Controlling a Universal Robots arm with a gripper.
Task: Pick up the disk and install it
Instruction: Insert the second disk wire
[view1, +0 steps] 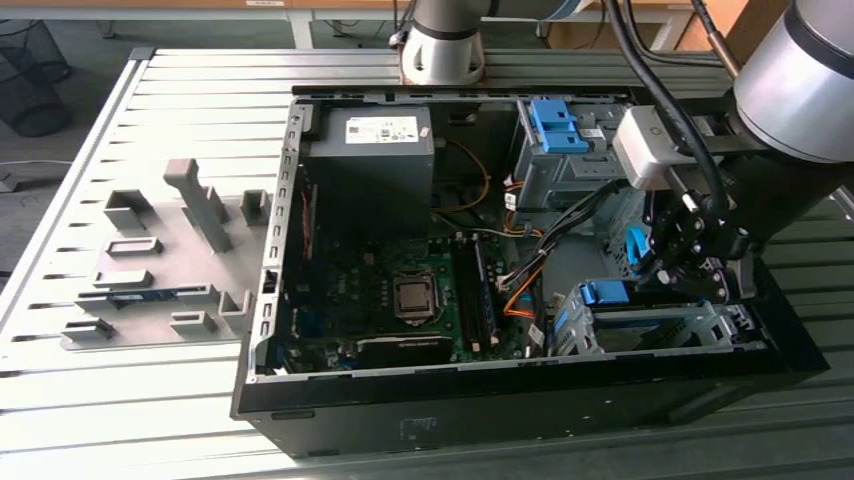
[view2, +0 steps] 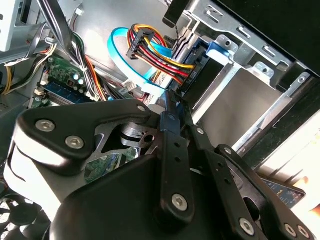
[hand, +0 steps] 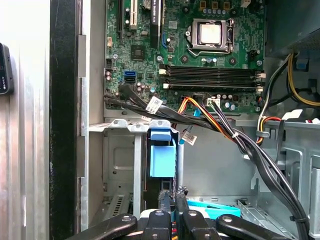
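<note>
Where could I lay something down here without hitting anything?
The slatted metal table is bare along the exterior view's left and front edges, around the grey fixture plate. Inside the computer case it is crowded: cables, the drive cage and the gripper.

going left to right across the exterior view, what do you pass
grey foam tray → power supply box → processor socket → orange cables → blue clip on the drive cage → pincer

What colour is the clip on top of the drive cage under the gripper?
Blue; the clip shows best in the first wrist view.
</note>
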